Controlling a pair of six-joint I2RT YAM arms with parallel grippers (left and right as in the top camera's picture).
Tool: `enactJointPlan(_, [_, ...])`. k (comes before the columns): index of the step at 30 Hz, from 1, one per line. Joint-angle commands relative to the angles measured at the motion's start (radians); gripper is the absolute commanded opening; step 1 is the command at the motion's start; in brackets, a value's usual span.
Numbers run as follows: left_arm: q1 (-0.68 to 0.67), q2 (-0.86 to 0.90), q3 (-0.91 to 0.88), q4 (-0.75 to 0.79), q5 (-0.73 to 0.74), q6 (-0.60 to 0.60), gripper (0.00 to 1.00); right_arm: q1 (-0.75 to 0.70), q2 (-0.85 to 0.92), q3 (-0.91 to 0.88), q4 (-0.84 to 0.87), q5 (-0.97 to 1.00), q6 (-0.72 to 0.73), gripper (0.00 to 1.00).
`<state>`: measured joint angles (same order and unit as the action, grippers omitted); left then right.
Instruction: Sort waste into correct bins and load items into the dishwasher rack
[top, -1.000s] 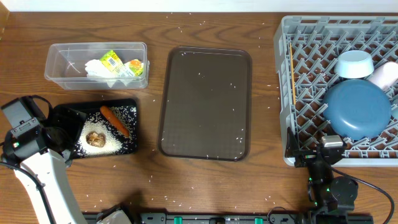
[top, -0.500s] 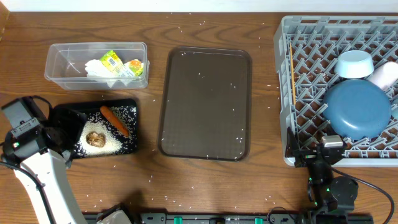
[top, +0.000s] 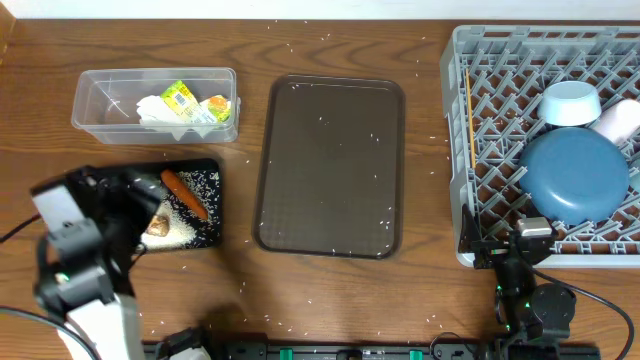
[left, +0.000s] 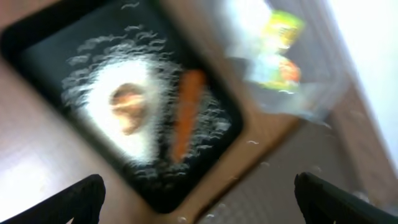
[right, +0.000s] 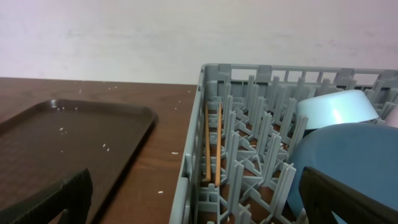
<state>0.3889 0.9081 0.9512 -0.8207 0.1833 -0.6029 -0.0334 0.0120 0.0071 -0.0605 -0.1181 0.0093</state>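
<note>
The black tray (top: 205, 235) holds white rice (left: 146, 143), a brown lump (left: 129, 106) and an orange carrot (top: 185, 193). My left gripper (top: 135, 200) hovers open over the tray's left half, nothing between its fingers (left: 81, 199). A crumpled tissue (top: 155, 110) and a yellow-green wrapper (top: 180, 98) lie in the clear tub (top: 100, 95). In the grey rack (top: 455, 150) sit the dark-blue dish (top: 575, 175), light-blue bowl (top: 570, 102), a pale cup (top: 618, 120) and chopsticks (right: 211, 143). My right gripper (right: 199, 208) is open and empty at the rack's near left corner.
A large brown serving tray (top: 330, 165) lies in the middle between the bins and the rack, with stray rice grains on it and on the wooden table (top: 330, 300) around it. The left wrist view is blurred by motion.
My left arm has swung right and now hangs over the black tray, covering part of the lump. The right arm and everything in the rack are unmoved.
</note>
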Motion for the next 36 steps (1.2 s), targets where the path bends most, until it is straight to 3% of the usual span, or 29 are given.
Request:
enactJointPlan(1, [-0.144,-0.087,-0.097,0.108,0.014,0.0,0.98,0.015,-0.007,-0.002,-0.005,0.009,-0.018,0.99])
enactJointPlan(4, [-0.256,-0.17,-0.204,0.266,0.01,0.0,0.98,0.015,-0.007,-0.002,-0.005,0.009,-0.018,0.99])
enactJointPlan(8, [-0.309,-0.27,-0.341,0.399,-0.063,0.0,0.98,0.015,-0.007,-0.002,-0.005,0.009,-0.018,0.99])
enactJointPlan(15, [-0.306,-0.359,-0.5,0.403,-0.271,0.026,0.98,0.015,-0.007,-0.002,-0.005,0.009,-0.018,0.99])
enactJointPlan(20, [-0.312,-0.419,-0.582,0.441,-0.27,0.034,0.98,0.015,-0.007,-0.002,-0.005,0.009,-0.018,0.99])
enactJointPlan(23, [-0.33,-0.47,-0.631,0.492,-0.27,0.103,0.98,0.015,-0.007,-0.002,-0.005,0.009,-0.018,0.99])
enactJointPlan(30, [-0.353,-0.609,-0.785,0.755,-0.141,0.304,0.98,0.015,-0.007,-0.002,-0.005,0.009,-0.018,0.99])
enactJointPlan(36, [-0.353,-0.703,-0.911,0.91,-0.138,0.307,0.98,0.015,-0.007,-0.002,-0.005,0.009,-0.018,0.99])
